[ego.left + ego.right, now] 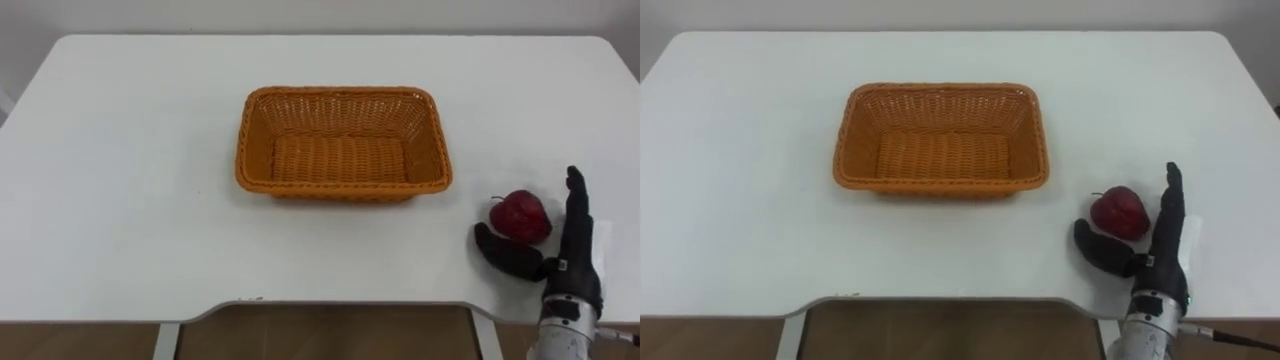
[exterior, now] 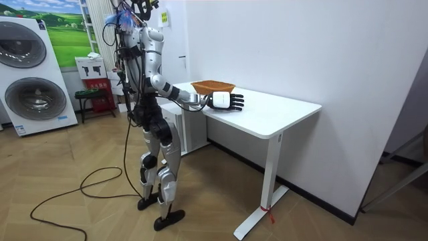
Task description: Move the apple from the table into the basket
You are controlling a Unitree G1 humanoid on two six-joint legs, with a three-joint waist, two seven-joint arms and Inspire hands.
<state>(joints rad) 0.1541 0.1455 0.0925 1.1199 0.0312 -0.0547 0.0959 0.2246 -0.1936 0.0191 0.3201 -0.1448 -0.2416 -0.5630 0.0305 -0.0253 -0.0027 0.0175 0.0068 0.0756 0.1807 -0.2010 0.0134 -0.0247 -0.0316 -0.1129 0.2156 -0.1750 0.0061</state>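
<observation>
A red apple (image 1: pixel 521 215) lies on the white table (image 1: pixel 130 200) near the front right. My right hand (image 1: pixel 572 255) stands on edge just right of it, open, fingers straight and pointing away, thumb spread out in front of the apple; the apple sits between thumb and fingers, and I cannot tell whether they touch. An empty orange wicker basket (image 1: pixel 343 100) stands at the table's middle, left of and beyond the apple. In the room view my right hand (image 2: pixel 227 101) reaches over the table edge beside the basket (image 2: pixel 212 86).
The table's front edge has a shallow cut-out below the basket. In the room view I stand at the table's side; washing machines (image 2: pixel 30 73) and a small stool (image 2: pixel 90 97) stand behind me by the wall.
</observation>
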